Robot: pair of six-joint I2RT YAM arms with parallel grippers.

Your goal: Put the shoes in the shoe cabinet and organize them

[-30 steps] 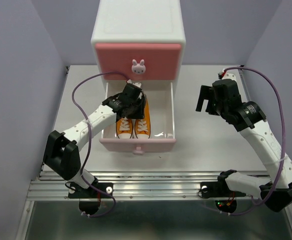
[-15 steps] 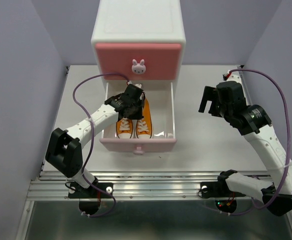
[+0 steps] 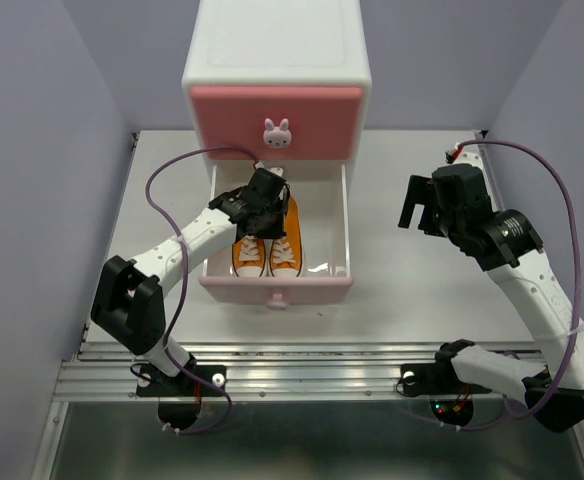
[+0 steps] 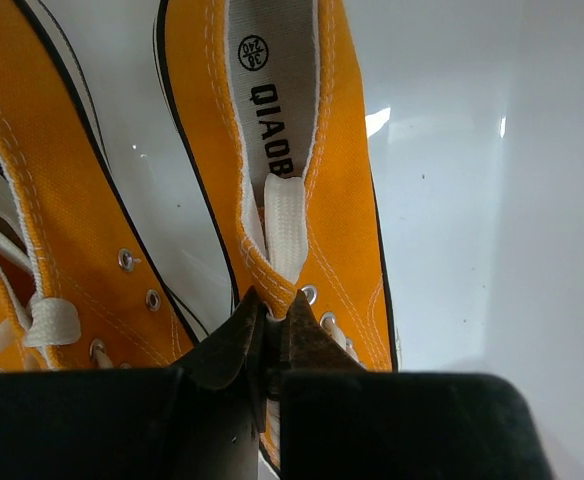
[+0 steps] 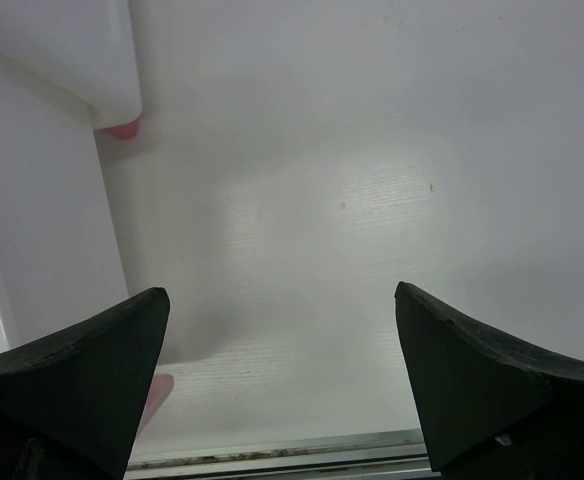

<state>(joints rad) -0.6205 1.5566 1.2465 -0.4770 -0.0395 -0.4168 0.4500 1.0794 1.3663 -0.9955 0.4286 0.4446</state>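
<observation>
Sneaker [image 4: 344, 215] beneath left end effector [image 4: 269, 322] — orange lace edge between its tips.

Orange sneakers [image 3: 284, 252] side by side in open lower drawer [image 3: 312, 283] of cabinet [image 3: 276, 50]

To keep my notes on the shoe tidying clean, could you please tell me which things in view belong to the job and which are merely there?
Part of the job: shoe cabinet; its open lower drawer; orange sneakers inside it; left gripper, pinched shut at one sneaker's tongue; right gripper, open.

Merely there: table; purple cables on the arms.
</observation>
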